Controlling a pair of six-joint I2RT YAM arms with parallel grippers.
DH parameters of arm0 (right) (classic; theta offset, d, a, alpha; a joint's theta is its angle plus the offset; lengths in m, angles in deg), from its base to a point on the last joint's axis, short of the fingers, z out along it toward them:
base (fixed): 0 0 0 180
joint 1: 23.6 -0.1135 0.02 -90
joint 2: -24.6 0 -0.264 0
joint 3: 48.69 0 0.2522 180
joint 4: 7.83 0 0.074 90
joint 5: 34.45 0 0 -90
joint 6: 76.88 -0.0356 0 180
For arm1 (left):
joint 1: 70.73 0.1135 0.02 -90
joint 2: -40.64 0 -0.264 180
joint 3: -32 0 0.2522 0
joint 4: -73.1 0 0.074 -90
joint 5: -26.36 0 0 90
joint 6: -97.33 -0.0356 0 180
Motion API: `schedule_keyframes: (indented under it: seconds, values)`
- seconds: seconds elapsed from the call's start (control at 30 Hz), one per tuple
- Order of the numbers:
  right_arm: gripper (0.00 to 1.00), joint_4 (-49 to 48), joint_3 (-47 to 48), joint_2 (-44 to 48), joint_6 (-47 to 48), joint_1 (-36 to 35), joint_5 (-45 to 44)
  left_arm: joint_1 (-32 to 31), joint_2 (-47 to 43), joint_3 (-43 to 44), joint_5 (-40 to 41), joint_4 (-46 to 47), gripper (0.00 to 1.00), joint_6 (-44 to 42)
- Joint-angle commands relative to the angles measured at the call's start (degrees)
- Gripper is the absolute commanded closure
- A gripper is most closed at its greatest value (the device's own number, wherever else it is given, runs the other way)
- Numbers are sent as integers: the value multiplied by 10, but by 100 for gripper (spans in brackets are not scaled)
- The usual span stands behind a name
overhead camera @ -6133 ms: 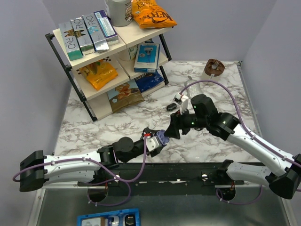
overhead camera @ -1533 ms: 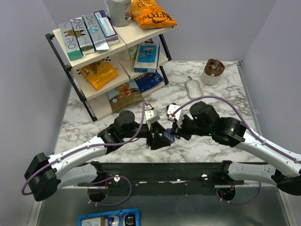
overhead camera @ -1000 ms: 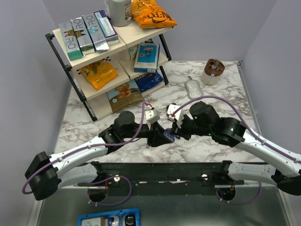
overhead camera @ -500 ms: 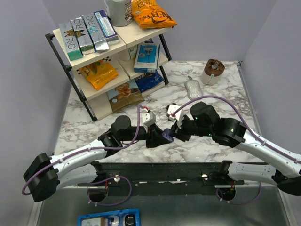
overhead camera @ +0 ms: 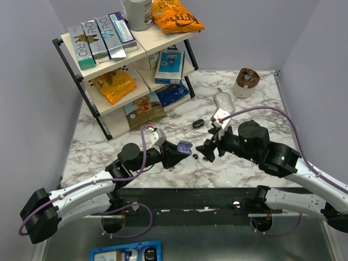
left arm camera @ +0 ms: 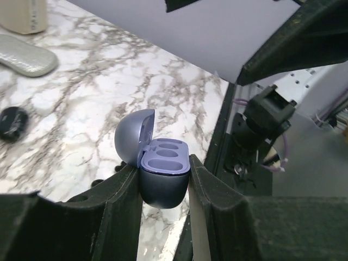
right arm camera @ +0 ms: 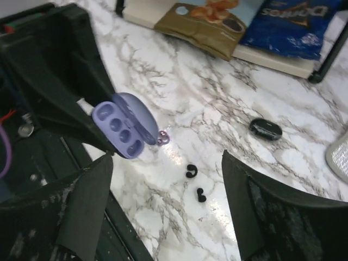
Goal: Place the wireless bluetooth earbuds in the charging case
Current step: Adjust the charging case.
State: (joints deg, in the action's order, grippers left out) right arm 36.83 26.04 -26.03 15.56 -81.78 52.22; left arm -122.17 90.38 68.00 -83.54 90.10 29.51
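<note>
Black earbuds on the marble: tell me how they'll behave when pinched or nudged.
Likely very light: both earbuds look tiny beside the open right gripper. Their rounded shells on the smooth marble table suggest they could skid or roll if nudged. The curved sides may squirt out of a flat grip unless pinched squarely.

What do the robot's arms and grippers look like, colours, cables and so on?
The left arm and right arm have white links between black joints, each trailed by a looping purple cable. A small white block sits at each wrist. The left gripper and right gripper are matte black, with broad wedge-shaped fingers.
</note>
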Motion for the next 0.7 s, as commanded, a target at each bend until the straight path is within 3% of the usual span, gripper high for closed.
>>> schedule_keyframes:
  seconds: [0.0, 0.1, 0.23, 0.33, 0.4, 0.53, 0.67]
  values:
    - [16, -61, -67, 3, -119, 2, -119, -6, -74, -45, 172, -17, 100, 37]
    - [23, -96, -111, 16, -163, 10, -136, -9, -131, -83, 257, -38, 100, 60]
    - [33, -144, -154, -16, -191, 47, -86, -19, -216, -127, 331, -47, 100, 72]
    - [64, -176, -175, -53, -206, 64, -42, -23, -251, -134, 362, -67, 100, 66]
    - [73, -207, -186, -87, -212, 71, -4, -28, -262, -134, 372, -76, 100, 57]
    - [74, -261, -186, -164, -212, 76, 68, -38, -265, -127, 384, -91, 100, 47]
    - [61, -286, -173, -247, -204, 80, 111, -56, -250, -119, 387, -105, 100, 42]
